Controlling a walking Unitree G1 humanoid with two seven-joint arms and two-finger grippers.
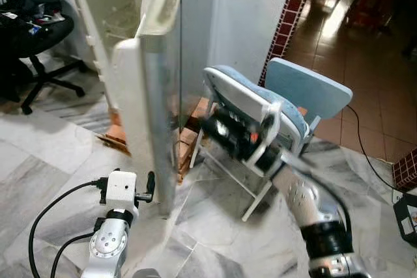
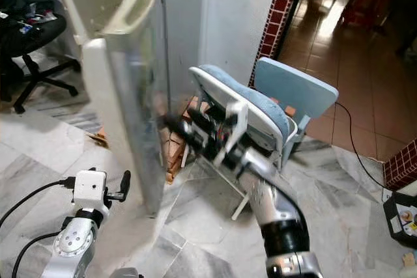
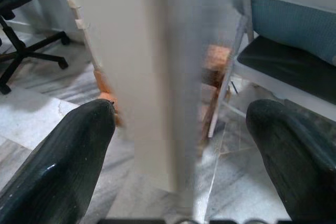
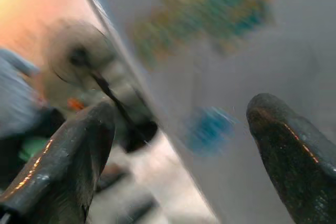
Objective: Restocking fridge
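The tall white fridge door (image 1: 146, 89) stands open, edge-on. The right gripper (image 2: 171, 124) reaches its silver face, fingers spread wide, gripping nothing. The left gripper (image 3: 181, 150) is low, likewise wide open and empty, by the lower part of the door.

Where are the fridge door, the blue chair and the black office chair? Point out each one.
fridge door (image 1: 156, 96), left eye view, on its silver edge-on face.
blue chair (image 1: 306, 89), left eye view, on the light blue backrest.
black office chair (image 1: 39, 34), left eye view, on the dark seat.
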